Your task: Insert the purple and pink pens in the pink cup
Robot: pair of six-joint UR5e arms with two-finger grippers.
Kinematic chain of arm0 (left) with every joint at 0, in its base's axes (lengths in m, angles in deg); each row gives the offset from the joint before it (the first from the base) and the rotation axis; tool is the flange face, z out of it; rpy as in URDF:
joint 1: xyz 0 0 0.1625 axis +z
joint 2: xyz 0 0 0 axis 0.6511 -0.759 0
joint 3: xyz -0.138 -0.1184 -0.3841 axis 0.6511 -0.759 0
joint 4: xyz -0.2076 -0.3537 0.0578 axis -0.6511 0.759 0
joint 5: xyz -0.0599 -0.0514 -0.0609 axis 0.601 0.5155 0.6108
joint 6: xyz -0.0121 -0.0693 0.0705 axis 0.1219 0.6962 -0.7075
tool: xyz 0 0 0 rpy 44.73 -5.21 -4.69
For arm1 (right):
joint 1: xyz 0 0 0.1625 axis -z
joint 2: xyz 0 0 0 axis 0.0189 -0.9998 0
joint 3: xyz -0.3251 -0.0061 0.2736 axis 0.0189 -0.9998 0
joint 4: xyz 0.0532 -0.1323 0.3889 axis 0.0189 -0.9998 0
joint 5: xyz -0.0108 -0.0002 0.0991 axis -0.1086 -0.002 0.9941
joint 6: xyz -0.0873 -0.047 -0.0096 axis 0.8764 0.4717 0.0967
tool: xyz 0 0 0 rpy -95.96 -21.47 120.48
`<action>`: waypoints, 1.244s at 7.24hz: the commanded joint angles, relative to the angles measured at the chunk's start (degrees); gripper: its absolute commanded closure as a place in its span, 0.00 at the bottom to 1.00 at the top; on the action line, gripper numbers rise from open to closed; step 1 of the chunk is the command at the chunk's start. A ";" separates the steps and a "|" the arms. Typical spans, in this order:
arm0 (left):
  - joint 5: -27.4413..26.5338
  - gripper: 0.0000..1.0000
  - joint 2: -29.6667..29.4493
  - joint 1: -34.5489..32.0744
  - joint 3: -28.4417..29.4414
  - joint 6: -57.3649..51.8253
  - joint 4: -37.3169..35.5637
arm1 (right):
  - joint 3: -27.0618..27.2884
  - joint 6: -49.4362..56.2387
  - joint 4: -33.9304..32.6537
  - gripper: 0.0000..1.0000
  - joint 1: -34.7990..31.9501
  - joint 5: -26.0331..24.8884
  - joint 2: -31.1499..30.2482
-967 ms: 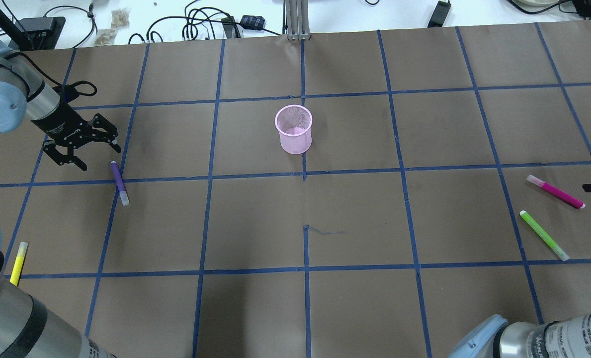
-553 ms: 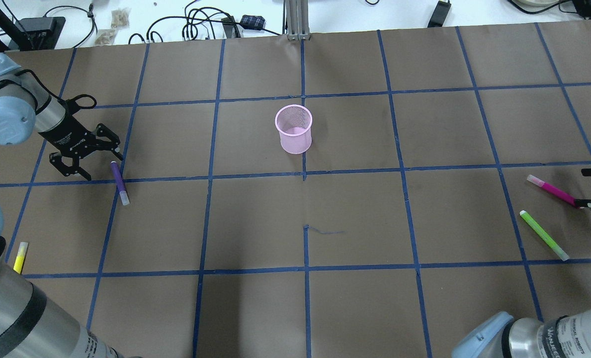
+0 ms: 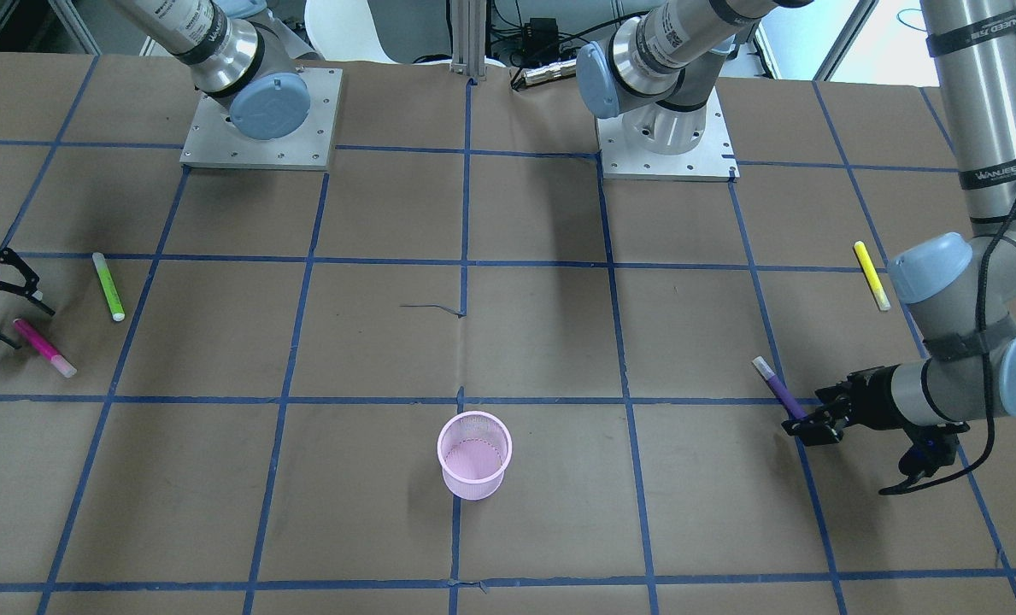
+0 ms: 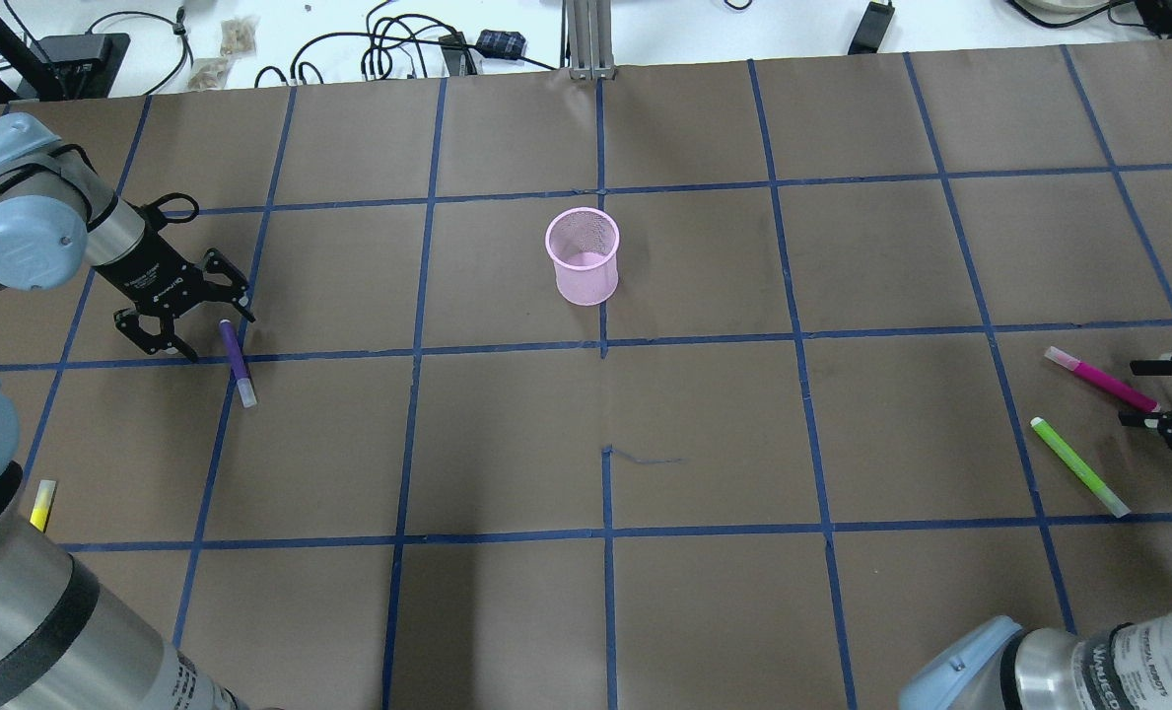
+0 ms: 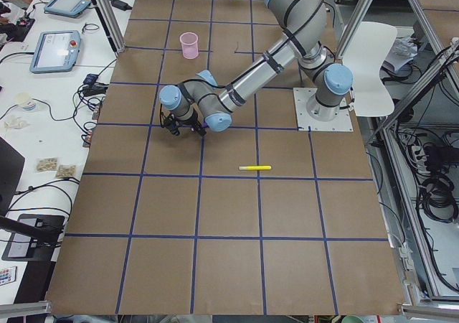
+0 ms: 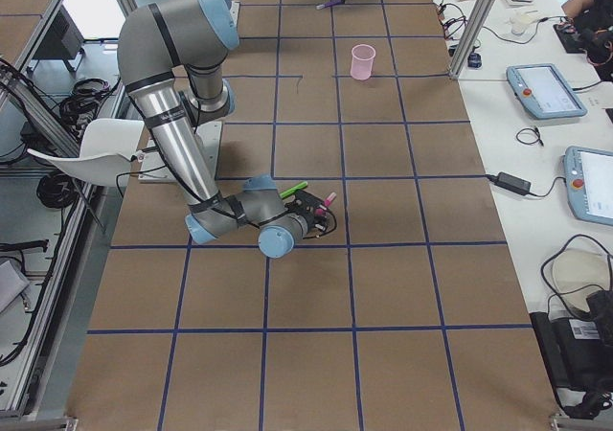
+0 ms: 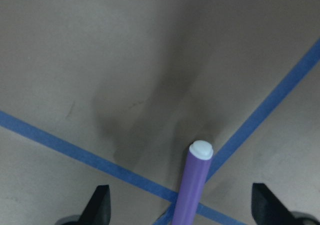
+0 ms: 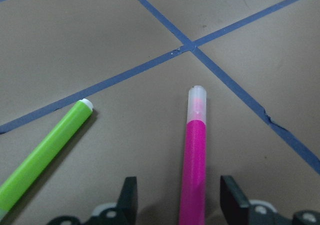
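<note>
The pink mesh cup (image 4: 583, 256) stands upright at the table's middle, also in the front view (image 3: 472, 455). The purple pen (image 4: 236, 363) lies flat at the left. My left gripper (image 4: 219, 337) is open and low, its jaws on either side of the pen's far end. The left wrist view shows the pen (image 7: 192, 185) between the fingers (image 7: 100, 205). The pink pen (image 4: 1098, 379) lies flat at the right. My right gripper (image 4: 1133, 394) is open around its near end. The right wrist view shows that pen (image 8: 194, 175) between the jaws.
A green pen (image 4: 1078, 466) lies just beside the pink pen, close to the right gripper. A yellow pen (image 4: 41, 503) lies at the table's left, partly behind the left arm. Blue tape lines grid the brown table. Cables lie beyond the far edge.
My left gripper has moved down to the purple pen's far end. My right gripper has come in from the right edge to the pink pen's end. Neither pen has moved.
</note>
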 commanded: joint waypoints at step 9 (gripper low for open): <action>-0.03 0.67 -0.93 -0.11 0.02 -0.94 -2.24 | -0.31 -0.31 -2.21 0.91 0.02 -0.63 1.35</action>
